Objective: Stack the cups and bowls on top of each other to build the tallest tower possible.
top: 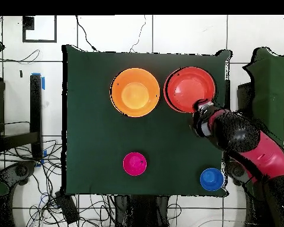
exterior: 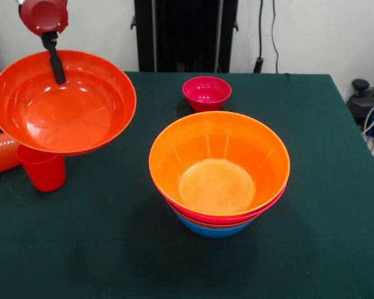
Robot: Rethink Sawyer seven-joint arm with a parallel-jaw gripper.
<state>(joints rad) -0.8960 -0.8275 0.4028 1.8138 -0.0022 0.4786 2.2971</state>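
Observation:
My gripper (exterior: pixel 56 67) is shut on the far rim of a wide red-orange bowl (exterior: pixel 62 106) and holds it tilted in the air at the left; one black finger shows inside the bowl. In the overhead view the gripper (top: pixel 200 109) holds that bowl (top: pixel 189 88) beside the tower. The tower (exterior: pixel 219 171) stands at the table's middle: a yellow-orange bowl (top: pixel 135 91) on top, pink and red-orange rims under it, and a blue bowl (exterior: pixel 215 229) as base. A smooth red cup (exterior: pixel 43 168) stands under the held bowl. A ribbed orange cup (exterior: pixel 0 152) lies at the left edge. The small blue bowl is hidden in the front view.
A small magenta bowl (exterior: pixel 206 92) stands behind the tower, below it in the overhead view (top: pixel 135 163). A small blue bowl (top: pixel 211 178) sits near the table corner by the robot's base. The green table cloth (exterior: pixel 311 187) has open room to the right of the tower.

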